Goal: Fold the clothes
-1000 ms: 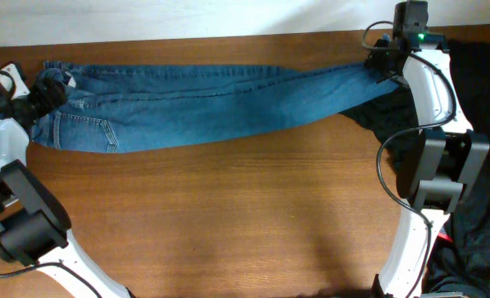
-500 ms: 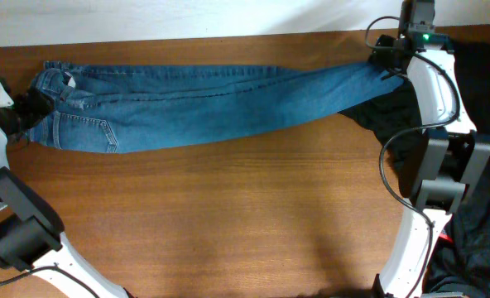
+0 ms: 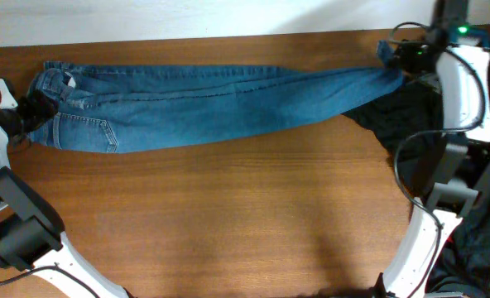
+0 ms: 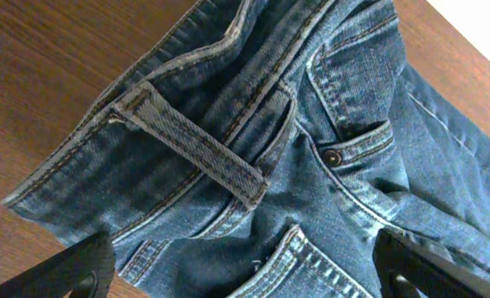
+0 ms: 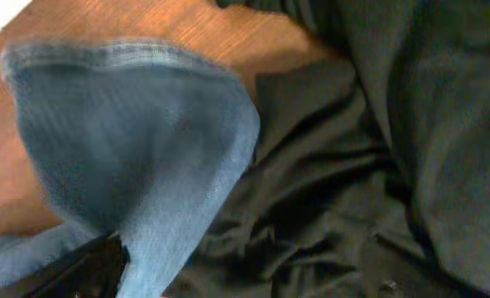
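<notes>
The blue denim jeans [image 3: 195,103] lie stretched along the far side of the table, waist at the left and leg ends at the right. My left gripper [image 3: 28,114] is at the waist end. In the left wrist view its jaws [image 4: 245,277] are spread wide over the waistband, belt loop and pocket [image 4: 311,165], not closed on them. My right gripper [image 3: 406,58] is at the leg ends. In the right wrist view the blurred denim hem [image 5: 129,141] hangs beside its left finger, with the jaws [image 5: 245,277] apart.
A heap of black cloth [image 3: 394,116] lies at the right end of the table under the leg ends, and fills most of the right wrist view [image 5: 377,165]. The brown wooden table [image 3: 228,215] spreads in front of the jeans. A white wall runs behind.
My right arm has moved to the right but the leg ends stayed about where they were. My left gripper shifted a little toward the near edge, still over the waistband, then stayed still.
</notes>
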You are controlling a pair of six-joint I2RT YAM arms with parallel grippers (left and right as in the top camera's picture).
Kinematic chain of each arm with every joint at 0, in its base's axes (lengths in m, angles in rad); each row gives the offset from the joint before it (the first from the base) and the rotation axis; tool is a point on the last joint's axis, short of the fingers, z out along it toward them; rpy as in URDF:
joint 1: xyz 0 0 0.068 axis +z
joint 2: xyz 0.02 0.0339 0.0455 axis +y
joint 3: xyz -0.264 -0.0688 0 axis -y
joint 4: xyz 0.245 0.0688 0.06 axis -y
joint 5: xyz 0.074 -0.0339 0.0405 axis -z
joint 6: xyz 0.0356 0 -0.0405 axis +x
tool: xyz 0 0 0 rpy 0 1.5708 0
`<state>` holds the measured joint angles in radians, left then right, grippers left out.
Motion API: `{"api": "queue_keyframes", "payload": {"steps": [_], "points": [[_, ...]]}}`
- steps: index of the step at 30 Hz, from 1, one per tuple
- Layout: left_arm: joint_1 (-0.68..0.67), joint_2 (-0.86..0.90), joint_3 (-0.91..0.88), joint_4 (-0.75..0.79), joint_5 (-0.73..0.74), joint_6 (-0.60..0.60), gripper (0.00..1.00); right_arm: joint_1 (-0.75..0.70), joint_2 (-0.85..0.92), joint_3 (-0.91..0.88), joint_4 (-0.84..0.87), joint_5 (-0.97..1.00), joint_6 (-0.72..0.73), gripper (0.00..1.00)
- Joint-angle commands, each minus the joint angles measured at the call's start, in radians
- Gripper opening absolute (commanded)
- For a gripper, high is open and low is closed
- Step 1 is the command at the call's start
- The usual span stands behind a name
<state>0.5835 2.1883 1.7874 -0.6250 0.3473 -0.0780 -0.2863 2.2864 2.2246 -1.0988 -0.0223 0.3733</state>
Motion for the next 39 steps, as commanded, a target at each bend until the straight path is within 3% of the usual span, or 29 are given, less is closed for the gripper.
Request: {"api": "queue_keyframes", "payload": {"steps": [1,7,16,23,29,35,39], "points": [[-0.001,-0.008,0.022,-0.001,-0.004,0.031,0.99,-0.078,-0.006,0.023,-0.008,-0.277,-0.003,1.0],[-0.001,-0.027,0.022,-0.005,0.001,0.035,0.99,-0.159,-0.006,0.018,-0.012,-0.475,-0.069,1.0],[-0.007,-0.174,0.022,-0.059,0.0,0.069,0.99,-0.122,-0.006,0.018,-0.159,-0.508,-0.283,1.0],[-0.095,-0.217,0.017,-0.245,-0.041,0.335,0.99,-0.079,-0.006,0.018,-0.257,-0.425,-0.37,1.0],[-0.216,-0.203,-0.02,-0.236,-0.24,0.552,0.99,-0.063,-0.006,0.018,-0.29,-0.407,-0.37,1.0],[-0.281,-0.142,-0.021,-0.179,-0.232,0.632,0.99,-0.06,-0.006,0.018,-0.306,-0.407,-0.37,0.99],[-0.326,-0.063,-0.021,-0.182,-0.232,0.769,0.97,-0.06,-0.006,0.018,-0.313,-0.407,-0.37,0.99]]}}
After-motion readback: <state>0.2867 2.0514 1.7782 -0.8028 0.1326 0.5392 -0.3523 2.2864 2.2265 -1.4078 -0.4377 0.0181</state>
